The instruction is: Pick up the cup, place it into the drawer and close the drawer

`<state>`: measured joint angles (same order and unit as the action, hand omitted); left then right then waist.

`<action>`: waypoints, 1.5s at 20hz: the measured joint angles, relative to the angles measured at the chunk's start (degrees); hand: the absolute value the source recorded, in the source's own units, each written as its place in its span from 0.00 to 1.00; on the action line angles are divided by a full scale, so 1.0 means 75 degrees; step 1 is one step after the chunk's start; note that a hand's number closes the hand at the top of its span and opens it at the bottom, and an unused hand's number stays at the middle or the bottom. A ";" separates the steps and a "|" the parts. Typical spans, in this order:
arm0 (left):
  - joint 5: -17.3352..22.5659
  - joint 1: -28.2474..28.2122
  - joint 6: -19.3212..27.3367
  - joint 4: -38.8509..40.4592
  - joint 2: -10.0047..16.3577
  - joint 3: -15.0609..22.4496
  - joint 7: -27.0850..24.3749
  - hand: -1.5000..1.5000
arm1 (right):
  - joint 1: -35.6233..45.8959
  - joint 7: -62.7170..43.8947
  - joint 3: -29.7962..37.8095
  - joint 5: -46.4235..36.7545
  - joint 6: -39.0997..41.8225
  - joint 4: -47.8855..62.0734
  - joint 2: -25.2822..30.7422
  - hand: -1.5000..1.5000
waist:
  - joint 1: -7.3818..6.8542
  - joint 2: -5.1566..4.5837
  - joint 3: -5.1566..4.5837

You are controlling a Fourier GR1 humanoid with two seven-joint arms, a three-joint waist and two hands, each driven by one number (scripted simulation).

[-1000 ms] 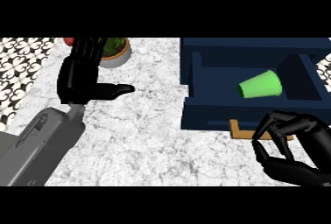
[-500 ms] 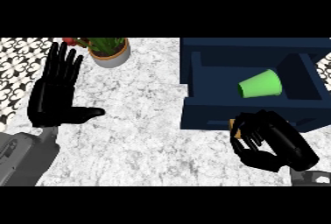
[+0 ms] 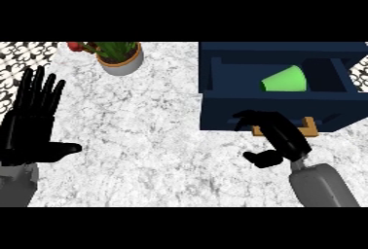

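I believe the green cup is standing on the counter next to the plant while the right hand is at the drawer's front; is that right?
Not quite: the head view shows the cup lying inside the open drawer, not beside the plant. The right hand is at the drawer's front, as you said.

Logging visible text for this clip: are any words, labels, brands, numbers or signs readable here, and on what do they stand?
None can be read.
The green cup, navy drawer, wooden handle, plant pot and marble counter carry no writing.
The black-and-white floor pattern is ornament, not letters.
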<state>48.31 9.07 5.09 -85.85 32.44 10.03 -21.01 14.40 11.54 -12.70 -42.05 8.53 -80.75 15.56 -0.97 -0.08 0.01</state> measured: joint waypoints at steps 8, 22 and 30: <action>-0.0141 -0.0486 -0.0702 -0.0027 -0.0112 -0.0586 0.0076 0.00 | 0.1431 0.0737 0.0320 -0.0619 -0.0685 0.2855 -0.0458 0.00 | 0.0004 0.0009 -0.0007; -0.0365 -0.0539 -0.1621 0.0438 -0.0363 -0.1029 0.0002 0.00 | 0.4386 0.2832 0.1647 -0.0368 -0.0831 0.7412 -0.0177 0.00 | -0.0176 0.0039 -0.0037; -0.0481 -0.0307 -0.1816 0.0640 -0.0372 -0.1058 0.0041 0.00 | 0.5066 0.3508 0.1946 -0.0287 -0.0412 0.8496 0.0173 0.00 | -0.0352 -0.0005 -0.0035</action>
<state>44.70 6.77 -8.53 -81.05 29.65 2.09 -20.70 52.40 37.85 1.89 -44.20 5.44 -17.03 16.85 -3.60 -0.12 -0.25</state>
